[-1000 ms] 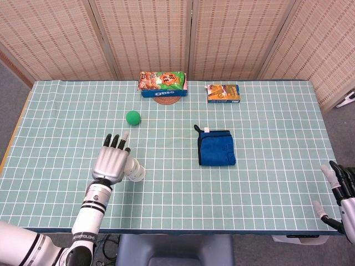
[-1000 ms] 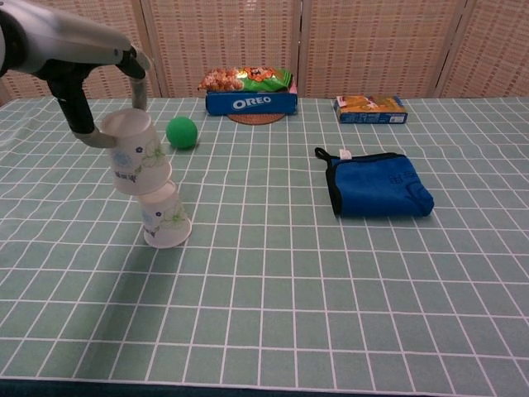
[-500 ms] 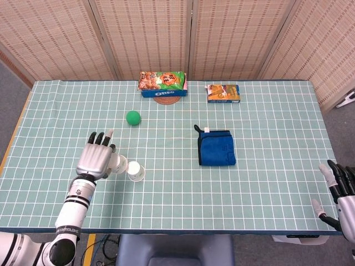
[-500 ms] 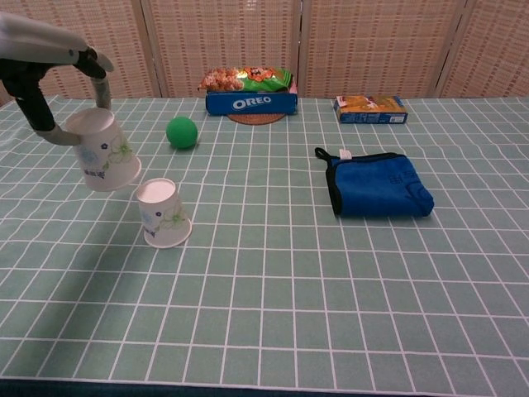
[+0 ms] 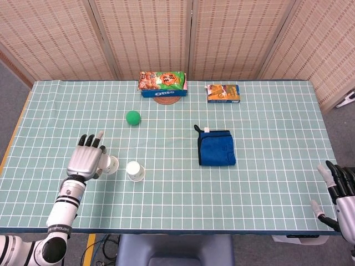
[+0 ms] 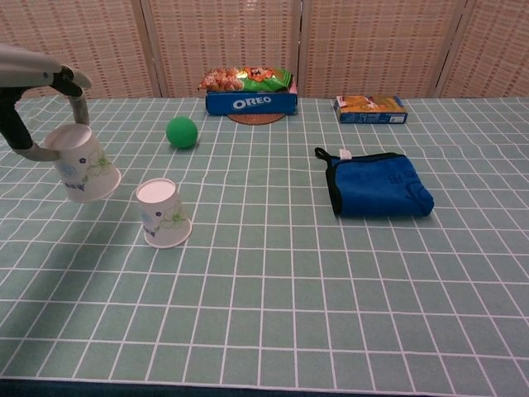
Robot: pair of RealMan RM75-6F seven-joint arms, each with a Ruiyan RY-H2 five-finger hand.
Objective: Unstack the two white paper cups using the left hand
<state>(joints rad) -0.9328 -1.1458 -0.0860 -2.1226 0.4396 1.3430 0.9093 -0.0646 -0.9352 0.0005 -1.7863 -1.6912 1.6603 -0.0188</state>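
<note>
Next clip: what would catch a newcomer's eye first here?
The left hand at the table's left holds a white cup tilted in the air, apart from a second cup standing upside down beside it. Further right a blue cloth lies folded, and a green ball sits behind the cups.

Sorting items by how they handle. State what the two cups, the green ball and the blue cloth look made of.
Cup on the table, upside down: thin matte white paper with a printed floral pattern and a rolled rim.
Cup in the left hand: same paper look.
Green ball: matte, slightly fuzzy, likely foam or felt.
Blue cloth: folded soft fabric, dark edging, possibly microfibre.
</note>
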